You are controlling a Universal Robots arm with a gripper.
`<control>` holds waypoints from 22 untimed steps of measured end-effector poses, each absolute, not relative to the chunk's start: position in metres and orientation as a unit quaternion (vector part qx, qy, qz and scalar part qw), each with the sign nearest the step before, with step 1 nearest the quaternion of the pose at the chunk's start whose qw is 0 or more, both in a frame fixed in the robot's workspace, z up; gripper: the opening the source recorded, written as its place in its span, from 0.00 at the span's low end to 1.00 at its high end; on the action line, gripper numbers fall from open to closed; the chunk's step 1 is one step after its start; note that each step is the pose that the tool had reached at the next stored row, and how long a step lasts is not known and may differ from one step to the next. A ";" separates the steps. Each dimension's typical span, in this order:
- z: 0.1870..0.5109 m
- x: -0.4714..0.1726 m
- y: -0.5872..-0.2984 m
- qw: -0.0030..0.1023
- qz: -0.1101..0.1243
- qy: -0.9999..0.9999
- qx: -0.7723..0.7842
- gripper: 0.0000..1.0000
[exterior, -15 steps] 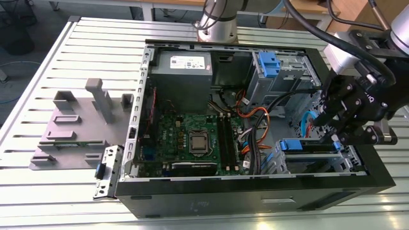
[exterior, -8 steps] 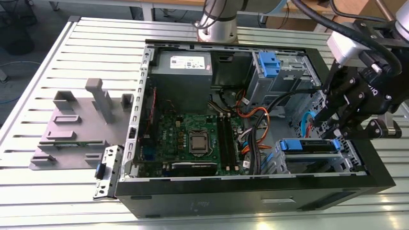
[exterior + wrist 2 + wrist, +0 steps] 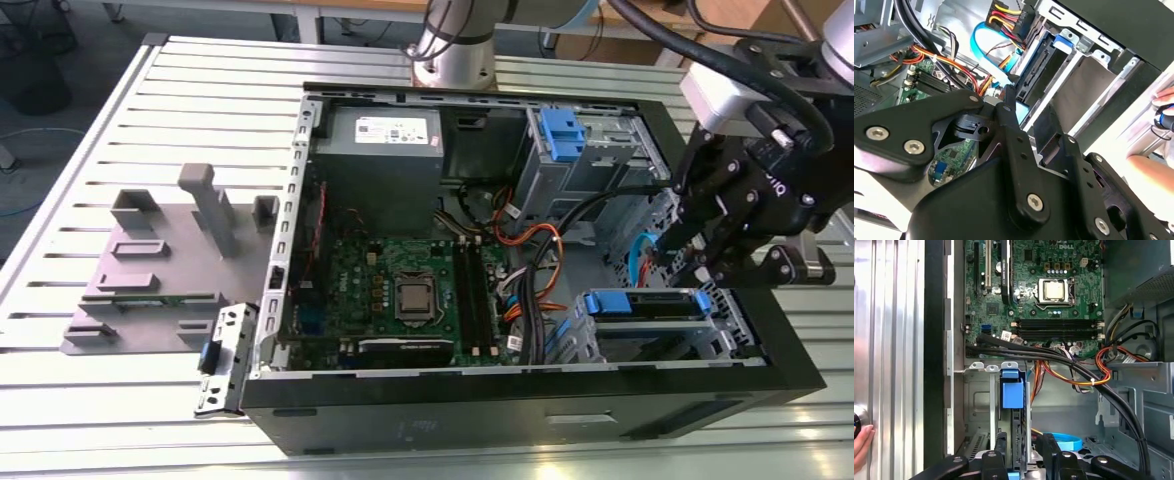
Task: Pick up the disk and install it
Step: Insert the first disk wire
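Okay, open computer case (image 3: 534, 400) lies on its side on the slatted bench (image 3: 80, 180), motherboard (image 3: 400, 280) facing up. The disk (image 3: 647, 305) sits in the drive cage (image 3: 727, 335) in the case corner at the exterior view's right, with its blue end tab (image 3: 605, 302) pointing toward the motherboard. It looks seated in the slot rather than carried, so the install is at or near its end, judging by how it lies.

The gripper (image 3: 707, 265) hangs right over that cage. In the first wrist view the disk (image 3: 1016, 425) shows edge-on between the cage rails, blue tab (image 3: 1013, 390) at the far end, and the gripper (image 3: 1024, 447) straddles the near end. The fingers (image 3: 1000, 452) look spread: one sits close against the disk's side and the other stands off with a gap. So I judge nothing is pinched. Straddling the end makes sense for pushing or guiding the disk along the rails.

A second blue carrier (image 3: 558, 135) sits in the upper bay near the grey power supply (image 3: 380, 140). Cables (image 3: 534, 250) run between the motherboard and the bays, close to the cage. A grey fixture (image 3: 160, 260) stands on the bench at the exterior view's left, well apart. A person's hand (image 3: 861, 440) rests at the bench edge in the first wrist view.
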State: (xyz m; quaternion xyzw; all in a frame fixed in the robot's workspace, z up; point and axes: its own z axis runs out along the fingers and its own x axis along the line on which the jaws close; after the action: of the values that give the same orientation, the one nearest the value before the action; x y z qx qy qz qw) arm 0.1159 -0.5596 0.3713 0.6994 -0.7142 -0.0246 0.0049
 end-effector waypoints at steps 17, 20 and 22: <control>0.373 0.119 -0.549 0.005 -0.025 -0.714 0.699 0.42; 0.371 0.121 -0.546 0.005 -0.025 -0.714 0.699 0.42; 0.368 0.122 -0.546 0.005 -0.025 -0.714 0.699 0.42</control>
State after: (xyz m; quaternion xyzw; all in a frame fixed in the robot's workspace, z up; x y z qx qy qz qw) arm 0.1220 -0.5456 0.3680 0.6994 -0.7142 -0.0250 0.0046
